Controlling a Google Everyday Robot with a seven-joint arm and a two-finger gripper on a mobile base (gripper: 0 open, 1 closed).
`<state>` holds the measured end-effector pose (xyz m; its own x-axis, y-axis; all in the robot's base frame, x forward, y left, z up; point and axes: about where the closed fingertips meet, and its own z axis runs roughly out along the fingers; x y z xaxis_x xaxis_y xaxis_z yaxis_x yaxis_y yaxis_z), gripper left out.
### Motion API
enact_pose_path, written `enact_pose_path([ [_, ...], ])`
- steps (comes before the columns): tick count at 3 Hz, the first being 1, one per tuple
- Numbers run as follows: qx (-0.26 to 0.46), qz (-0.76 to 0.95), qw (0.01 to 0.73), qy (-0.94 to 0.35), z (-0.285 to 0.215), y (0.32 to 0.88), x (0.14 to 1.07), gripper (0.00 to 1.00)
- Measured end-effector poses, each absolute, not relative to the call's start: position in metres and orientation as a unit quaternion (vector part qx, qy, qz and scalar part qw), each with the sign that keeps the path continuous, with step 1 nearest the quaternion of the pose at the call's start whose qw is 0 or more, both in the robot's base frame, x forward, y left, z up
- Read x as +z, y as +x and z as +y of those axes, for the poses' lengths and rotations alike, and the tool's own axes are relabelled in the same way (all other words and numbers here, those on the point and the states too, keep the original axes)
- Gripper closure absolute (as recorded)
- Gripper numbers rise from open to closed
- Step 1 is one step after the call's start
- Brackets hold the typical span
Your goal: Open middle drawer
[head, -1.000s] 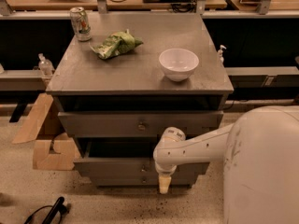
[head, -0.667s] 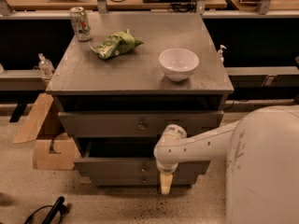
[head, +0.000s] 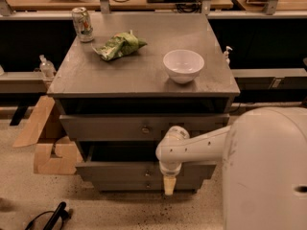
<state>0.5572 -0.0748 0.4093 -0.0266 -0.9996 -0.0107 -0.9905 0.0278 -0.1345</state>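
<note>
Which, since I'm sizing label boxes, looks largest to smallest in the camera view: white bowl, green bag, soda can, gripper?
Largest: green bag and white bowl, alike, not ranked.
Then soda can.
Then gripper, hanging low before the cabinet; nearer the camera, so unsure.

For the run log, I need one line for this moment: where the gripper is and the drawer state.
gripper: pointing down before middle drawer, right of its knob | middle drawer: seems partly pulled out | contact: unclear
</note>
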Motion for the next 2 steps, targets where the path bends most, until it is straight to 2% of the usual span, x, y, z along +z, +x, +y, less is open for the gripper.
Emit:
enact_pose_path([
  [1,-0.029,0.721,0.017,-0.692,-0.0749,0.5576,0.3905,0.40],
  [2,-0.029,0.721,0.017,-0.692,-0.0749,0.5576,0.3951,0.63],
])
